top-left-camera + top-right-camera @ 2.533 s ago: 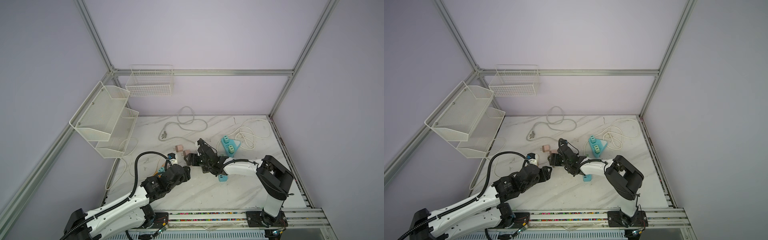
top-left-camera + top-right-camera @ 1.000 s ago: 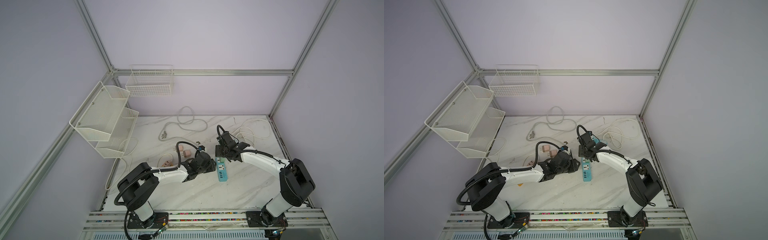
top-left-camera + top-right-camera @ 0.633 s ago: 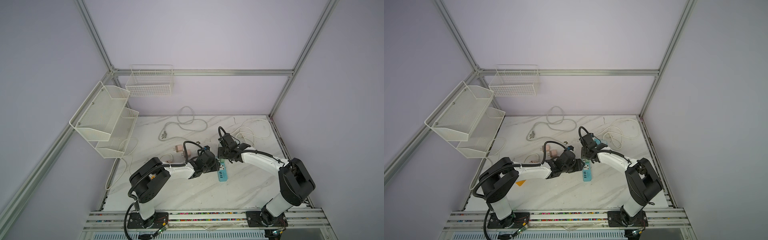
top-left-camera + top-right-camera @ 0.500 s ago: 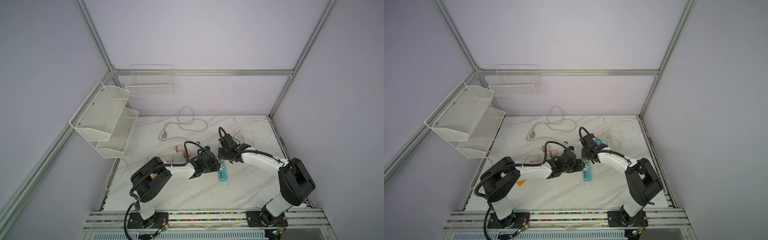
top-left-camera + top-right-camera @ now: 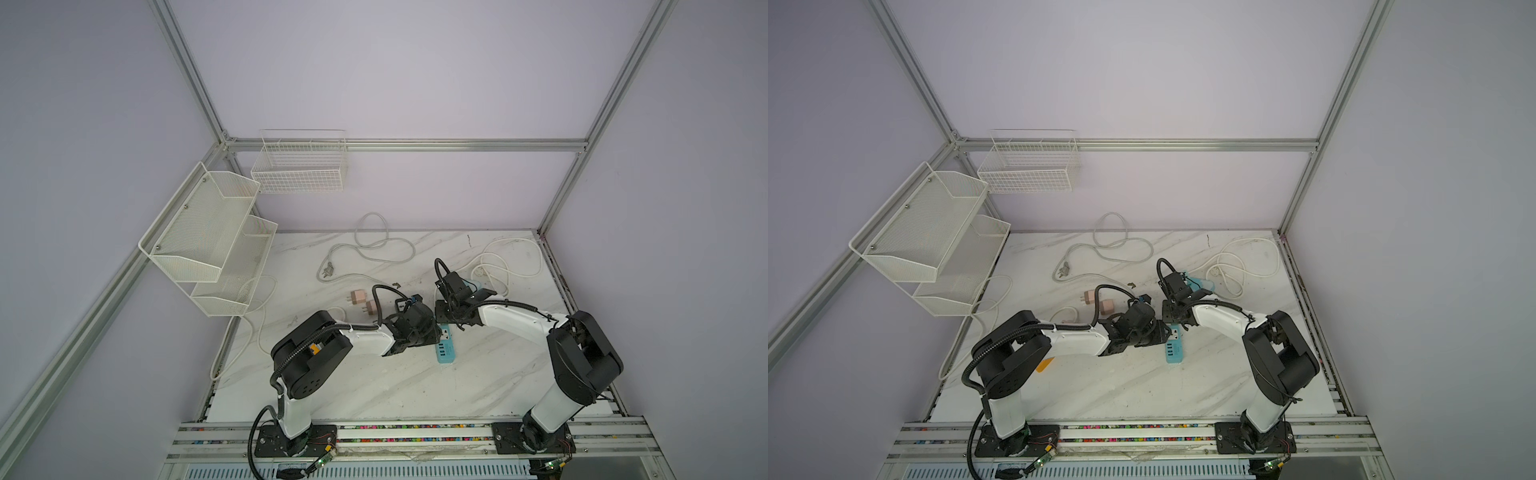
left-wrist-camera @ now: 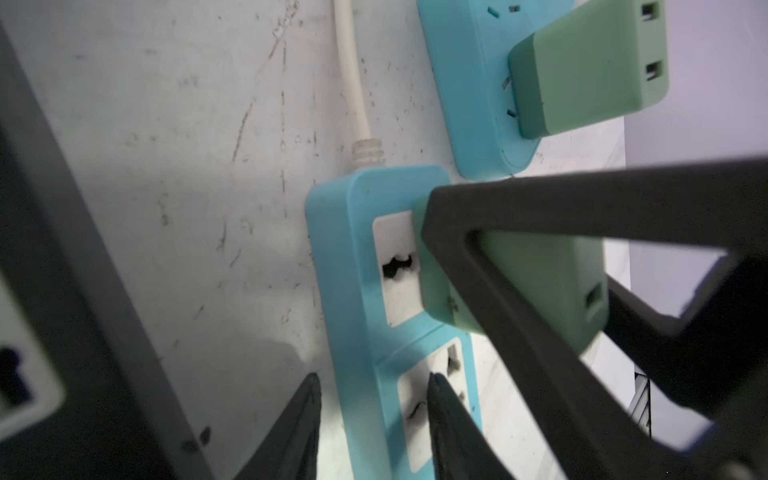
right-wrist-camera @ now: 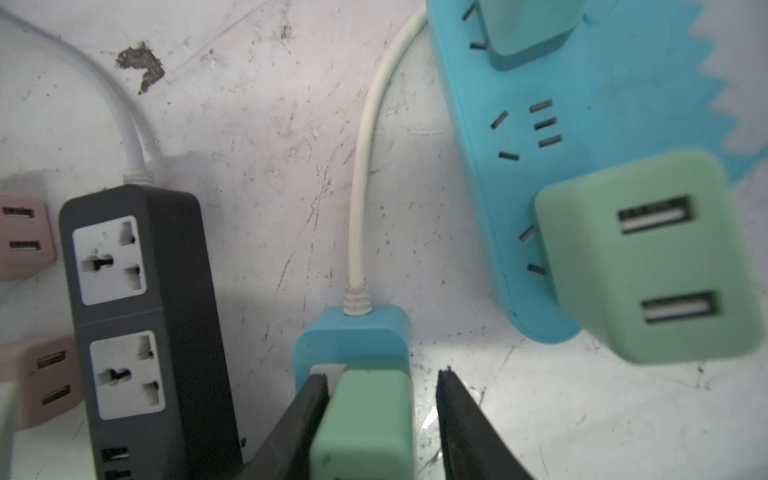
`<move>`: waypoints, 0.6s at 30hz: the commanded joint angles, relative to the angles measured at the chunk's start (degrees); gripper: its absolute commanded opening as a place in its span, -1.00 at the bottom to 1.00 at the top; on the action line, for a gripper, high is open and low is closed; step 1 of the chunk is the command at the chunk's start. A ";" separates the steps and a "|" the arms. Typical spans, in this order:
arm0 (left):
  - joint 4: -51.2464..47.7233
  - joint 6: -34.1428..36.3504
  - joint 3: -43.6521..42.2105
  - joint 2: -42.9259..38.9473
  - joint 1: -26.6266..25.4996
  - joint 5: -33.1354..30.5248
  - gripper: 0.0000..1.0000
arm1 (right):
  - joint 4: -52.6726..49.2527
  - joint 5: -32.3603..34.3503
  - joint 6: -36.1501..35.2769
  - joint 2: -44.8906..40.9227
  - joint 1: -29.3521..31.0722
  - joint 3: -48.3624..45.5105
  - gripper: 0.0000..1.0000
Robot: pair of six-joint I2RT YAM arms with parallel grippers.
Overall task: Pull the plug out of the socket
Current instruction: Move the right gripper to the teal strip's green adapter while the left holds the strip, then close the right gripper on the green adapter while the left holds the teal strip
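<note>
The blue power strip lies flat near the middle of the desk, between the two arms. A green plug stands in the strip's socket nearest its white cord, its base against the white socket face.

The right gripper reaches down over this plug, with its jaws spread to either side. One finger touches the plug's side. The other stands just apart, with a strip of desk showing between them.

The left gripper is at the next socket along the strip, and its jaws are also spread. One finger is just beside the strip's long edge, not quite touching. The other lies over the socket face.

A black power strip lies beside the blue one, with two pink plugs loose on the desk just past it. On the other side lies a second blue strip, which carries its own green plug.
</note>
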 commanded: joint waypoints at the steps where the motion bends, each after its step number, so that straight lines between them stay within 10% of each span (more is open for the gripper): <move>1: -1.72 -0.50 4.94 1.02 -0.35 0.29 -0.19 | 0.18 -0.95 -0.69 0.91 -0.24 -0.90 -0.10; 18: -7.38 -4.37 4.76 2.86 -2.83 -1.36 -0.35 | -1.94 -0.82 -1.70 0.23 -0.13 -0.24 -0.41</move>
